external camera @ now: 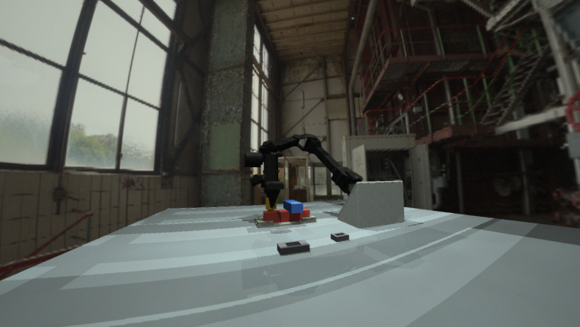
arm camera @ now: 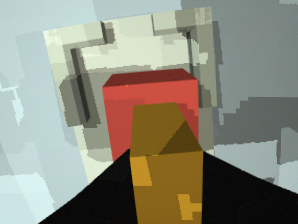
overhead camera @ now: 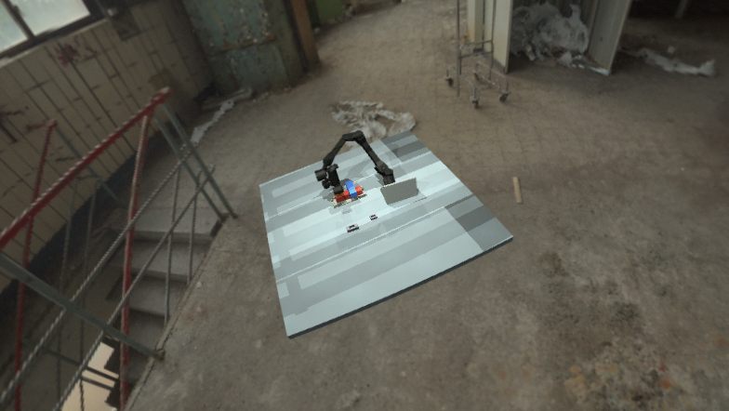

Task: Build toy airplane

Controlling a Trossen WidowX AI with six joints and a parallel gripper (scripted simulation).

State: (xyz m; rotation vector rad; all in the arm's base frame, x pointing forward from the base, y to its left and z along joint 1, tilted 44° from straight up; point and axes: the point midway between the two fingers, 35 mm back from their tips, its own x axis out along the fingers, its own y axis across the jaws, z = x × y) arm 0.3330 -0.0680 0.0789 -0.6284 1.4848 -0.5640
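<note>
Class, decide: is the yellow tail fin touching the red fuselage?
Cannot tell. In the exterior view the tool holds the tail fin right at the fuselage, but no view plainly shows contact or a gap.

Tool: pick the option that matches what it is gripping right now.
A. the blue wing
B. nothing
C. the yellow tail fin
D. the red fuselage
C. The wrist view shows the yellow tail fin clamped in the tool, poised over one end of the red fuselage, while the blue wing already sits on top of the fuselage in the jig.
</note>
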